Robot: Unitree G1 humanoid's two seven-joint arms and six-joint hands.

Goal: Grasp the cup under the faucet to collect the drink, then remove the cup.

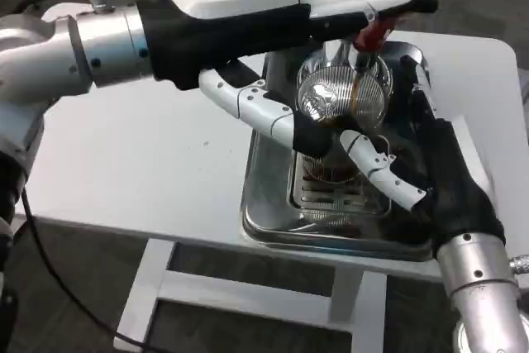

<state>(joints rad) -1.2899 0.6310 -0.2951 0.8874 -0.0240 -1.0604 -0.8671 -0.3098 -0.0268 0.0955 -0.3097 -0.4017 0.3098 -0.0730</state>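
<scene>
Filling under way: the right hand (402, 173) is open beside the clear cup (324, 163) beneath the faucet (357, 62) while the left hand (331, 7) presses the red tap lever (369, 32); next, release the lever, then lift the cup level off the steel drip tray (269, 212).

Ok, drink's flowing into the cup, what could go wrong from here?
1. The left hand reaches over the red faucet lever; if it stays there too long, the cup may overfill into the metal drip tray.
2. The right hand is open beside the cup; if it then grips only partially, lifting could tilt the cup and spill.
</scene>
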